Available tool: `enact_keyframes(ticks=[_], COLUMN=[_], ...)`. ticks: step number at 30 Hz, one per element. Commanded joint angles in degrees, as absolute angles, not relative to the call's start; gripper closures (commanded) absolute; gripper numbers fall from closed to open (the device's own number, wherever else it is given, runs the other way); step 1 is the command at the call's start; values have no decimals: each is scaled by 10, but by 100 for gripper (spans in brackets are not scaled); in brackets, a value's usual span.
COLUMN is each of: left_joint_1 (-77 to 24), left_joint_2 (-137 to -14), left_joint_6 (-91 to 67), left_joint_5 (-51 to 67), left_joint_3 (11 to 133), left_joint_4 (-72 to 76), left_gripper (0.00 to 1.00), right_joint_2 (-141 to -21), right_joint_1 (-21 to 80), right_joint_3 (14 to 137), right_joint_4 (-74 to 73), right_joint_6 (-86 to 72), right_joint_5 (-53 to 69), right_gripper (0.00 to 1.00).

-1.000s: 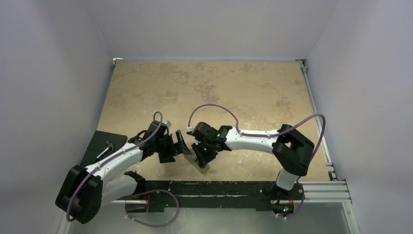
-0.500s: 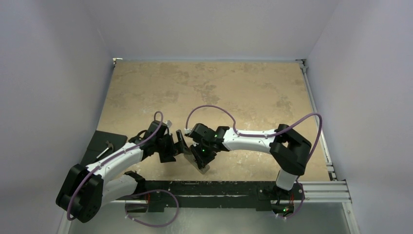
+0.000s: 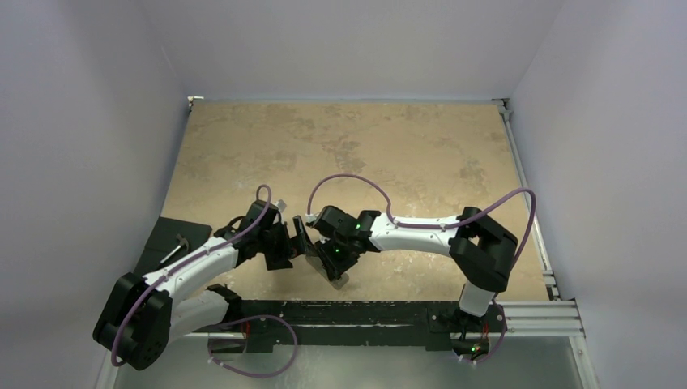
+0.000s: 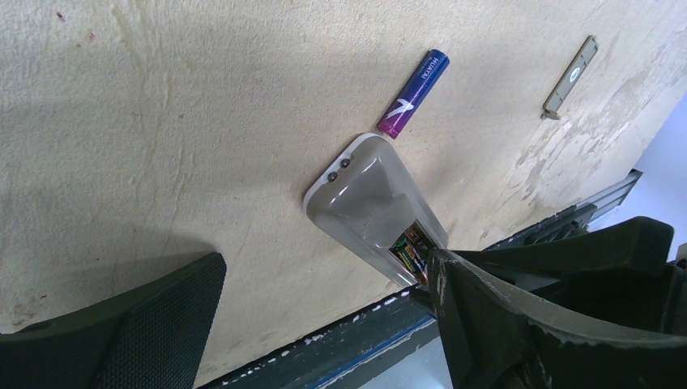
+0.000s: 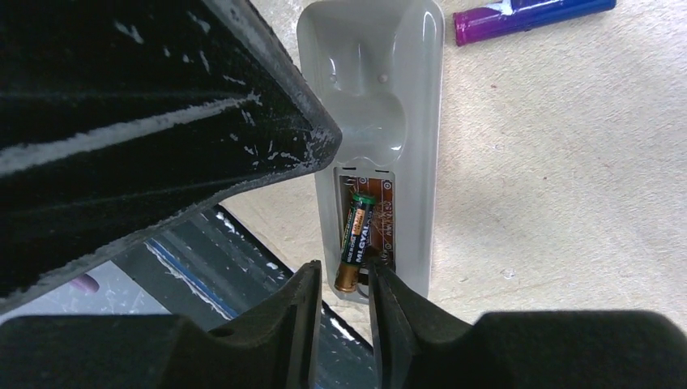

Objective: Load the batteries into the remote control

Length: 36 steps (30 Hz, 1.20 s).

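Your top view looks down from above and behind the arms onto the whole tabletop [image 3: 364,146]. Both wrist views sit close over its near edge, and they share the remote control [image 4: 369,207] and the purple-blue battery [image 4: 413,93].

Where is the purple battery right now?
The purple battery lies flat on the table, right by the rounded end of the remote control, not in its recess; it shows upper middle in the left wrist view.
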<state>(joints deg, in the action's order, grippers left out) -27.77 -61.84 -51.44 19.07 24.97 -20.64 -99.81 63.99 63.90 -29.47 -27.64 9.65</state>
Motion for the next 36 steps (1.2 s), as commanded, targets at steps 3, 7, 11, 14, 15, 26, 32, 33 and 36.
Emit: enact_keyframes(ticks=[3,7,11,14,15,26,32,33,36], left_joint_1=[-277,-277,-277,-277,-277,-277,-277,-277,-277], left_joint_2=[-614,-613,-615,-614,-614,-612,-612,-612,-611], left_joint_6=[-510,-510,-510,-510,-510,-511,-512,-512,-512], left_joint_5=[195,196,196,196,196,196,196,196,196], left_joint_3=[250,250,249,249,249,249,248,248,248], left_joint_4=[-194,-193,-192,-192,-193,-193,-193,-193,-193], left_gripper=[5,5,5,5,5,5,5,5,5], right_joint_2=[-983,-981,-987,-992,-993,-1003,-1010,-1011,-1012], right_joint_1=[642,642,642,643,643,647,650,650,652], right_joint_3=[665,671,676,677,677,679,682,683,684], right_joint_4=[-296,-295,-294,-291,-291,-282,-281,-280,-280], right_joint_6=[-275,-276,-275,-274,-274,-272,-270,-269,-269], right_joint_5=[63,56,54,57,59,70,75,75,75], right_gripper=[64,63,62,62,62,62,62,62,62])
